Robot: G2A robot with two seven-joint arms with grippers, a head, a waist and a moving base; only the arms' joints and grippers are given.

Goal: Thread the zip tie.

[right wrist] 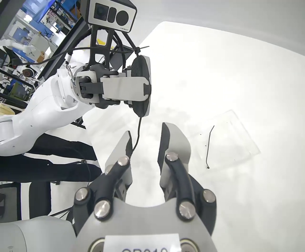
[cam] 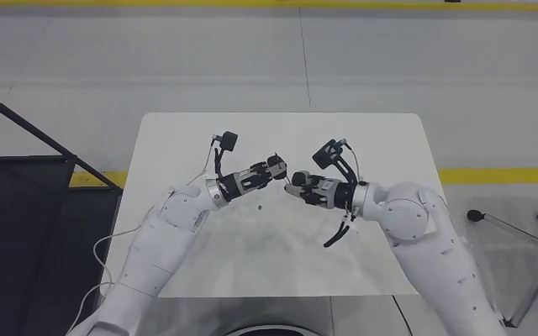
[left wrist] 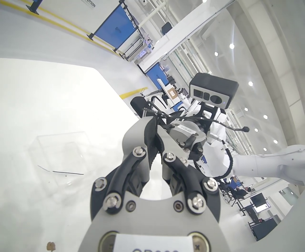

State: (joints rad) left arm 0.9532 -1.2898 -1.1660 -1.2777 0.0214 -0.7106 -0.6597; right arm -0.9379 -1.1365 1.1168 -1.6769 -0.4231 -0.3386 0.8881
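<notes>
Now you've two thin black zip ties: hanging tie (right wrist: 138,130) clenched in left gripper (right wrist: 145,95), loose tie (right wrist: 209,149) beyond released right gripper (right wrist: 147,132).

White base label (right wrist: 143,242) on right gripper (right wrist: 146,136): short code, lower half cut by frame edge. Small casing label (left wrist: 185,129) on same gripper: short code, whole. White edge label (left wrist: 152,242) on left gripper (left wrist: 155,128): code cut off. Tiny print (right wrist: 124,28) on wrist camera (right wrist: 109,14): unreadable. Wall sign (left wrist: 87,3): partly cropped.

Zip-tie (right wrist: 139,131) end hidden in left pincer (right wrist: 145,89)
</notes>
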